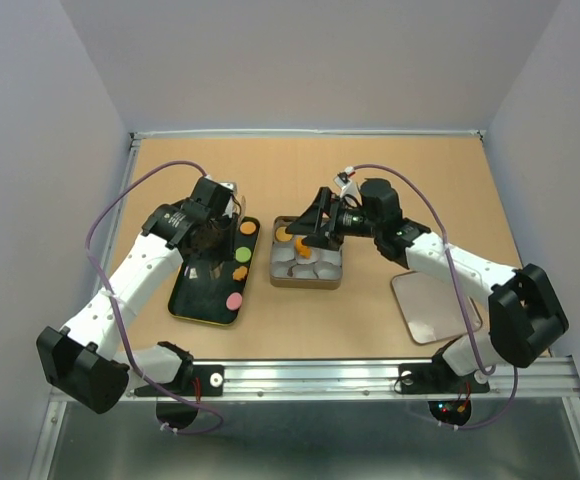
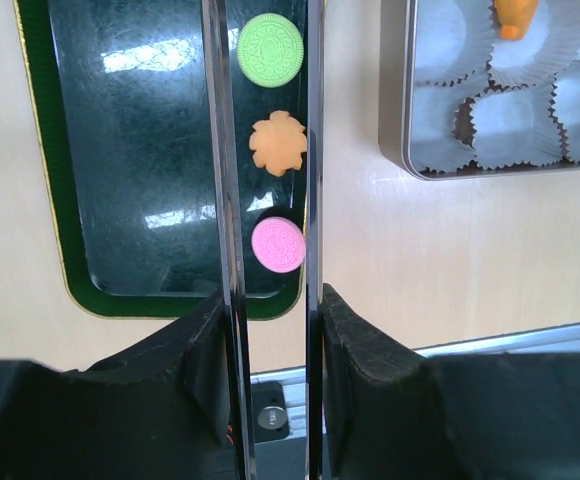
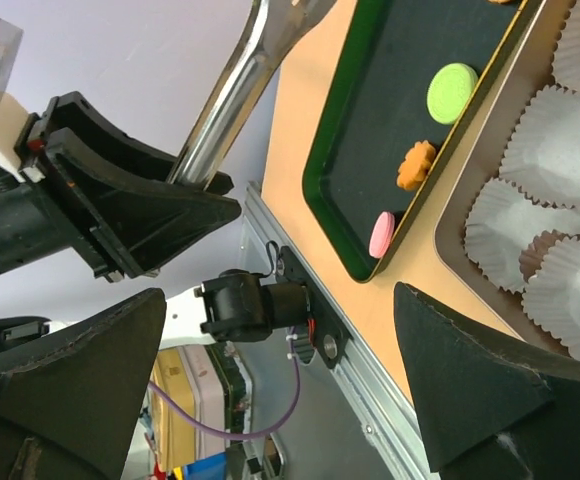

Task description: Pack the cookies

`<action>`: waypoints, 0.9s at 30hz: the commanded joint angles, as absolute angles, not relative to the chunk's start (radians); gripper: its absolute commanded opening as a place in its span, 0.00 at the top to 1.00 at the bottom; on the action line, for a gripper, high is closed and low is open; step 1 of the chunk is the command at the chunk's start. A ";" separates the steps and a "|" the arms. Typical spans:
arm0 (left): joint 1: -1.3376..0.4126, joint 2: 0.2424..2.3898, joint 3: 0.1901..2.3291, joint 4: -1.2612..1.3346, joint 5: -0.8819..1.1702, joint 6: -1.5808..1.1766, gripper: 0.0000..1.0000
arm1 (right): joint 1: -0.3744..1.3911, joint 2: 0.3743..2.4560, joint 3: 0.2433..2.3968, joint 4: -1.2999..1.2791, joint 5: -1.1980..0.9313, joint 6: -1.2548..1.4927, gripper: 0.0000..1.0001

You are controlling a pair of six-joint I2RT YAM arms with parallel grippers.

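Observation:
Several cookies lie on a black tray (image 1: pixel 195 295): a green round one (image 2: pixel 270 50), an orange flower one (image 2: pixel 278 143) and a pink round one (image 2: pixel 278 245) that partly covers a dark one. My left gripper (image 2: pixel 267 300) hangs over the tray, shut on metal tongs (image 2: pixel 225 200). The tong blades stand slightly apart with those cookies showing between them, and the tips are out of view. A tin (image 1: pixel 307 280) of white paper cups (image 3: pixel 550 150) holds orange cookies (image 1: pixel 283 234). Over the tin, my right gripper (image 3: pixel 280 400) stands wide open and empty.
The tin's lid (image 1: pixel 435 305) lies flat at the right, near the right arm's base. A metal rail (image 1: pixel 320 375) runs along the table's near edge. Grey walls close in the table at the back and on both sides.

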State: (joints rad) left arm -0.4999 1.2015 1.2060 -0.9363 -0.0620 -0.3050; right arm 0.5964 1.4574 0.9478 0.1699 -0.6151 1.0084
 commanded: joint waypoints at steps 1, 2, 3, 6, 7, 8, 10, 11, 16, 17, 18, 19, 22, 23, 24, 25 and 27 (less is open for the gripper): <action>-0.499 1.177 1.198 -0.946 -0.034 -0.324 0.55 | 0.586 1.393 0.913 0.195 -0.604 0.983 0.00; -0.499 1.177 1.192 -0.946 -0.034 -0.324 0.55 | 0.586 1.390 0.913 0.195 -0.603 0.982 0.00; -0.499 1.177 1.174 -0.942 -0.029 -0.328 0.54 | 0.584 1.384 0.901 0.195 -0.601 0.983 0.00; -0.499 1.190 1.151 -0.930 -0.020 -0.336 0.54 | 0.583 1.376 0.885 0.193 -0.601 0.983 0.00; -0.500 1.196 1.144 -0.927 -0.021 -0.336 0.55 | 0.580 1.371 0.882 0.193 -0.601 0.983 0.00; -0.502 1.203 1.143 -0.925 -0.021 -0.339 0.54 | 0.577 1.368 0.879 0.193 -0.604 0.983 0.00; -0.505 1.219 1.143 -0.923 -0.035 -0.342 0.53 | 0.572 1.362 0.868 0.192 -0.606 0.982 0.00; -0.505 1.227 1.146 -0.925 -0.044 -0.345 0.53 | 0.569 1.361 0.865 0.193 -0.609 0.982 0.00; -0.511 1.270 1.137 -0.907 -0.055 -0.345 0.53 | 0.557 1.359 0.853 0.193 -0.618 0.977 0.00; -0.512 1.275 1.137 -0.905 -0.076 -0.347 0.53 | 0.555 1.361 0.854 0.193 -0.621 0.977 0.00; -0.514 1.279 1.137 -0.902 -0.084 -0.348 0.53 | 0.552 1.362 0.851 0.193 -0.624 0.976 0.00; -0.515 1.282 1.135 -0.899 -0.095 -0.348 0.53 | 0.551 1.364 0.850 0.193 -0.626 0.976 0.00; -0.517 1.308 1.132 -0.885 -0.101 -0.345 0.53 | 0.540 1.374 0.845 0.193 -0.634 0.973 0.00; -0.520 1.315 1.129 -0.879 -0.104 -0.345 0.53 | 0.538 1.379 0.845 0.193 -0.635 0.973 0.00; -0.522 1.330 1.129 -0.874 -0.106 -0.339 0.53 | 0.537 1.382 0.842 0.195 -0.635 0.973 0.00; -0.523 1.336 1.127 -0.868 -0.106 -0.334 0.53 | 0.531 1.385 0.841 0.195 -0.634 0.970 0.00; -0.528 1.354 1.131 -0.865 -0.101 -0.327 0.53 | 0.526 1.391 0.841 0.195 -0.632 0.966 0.00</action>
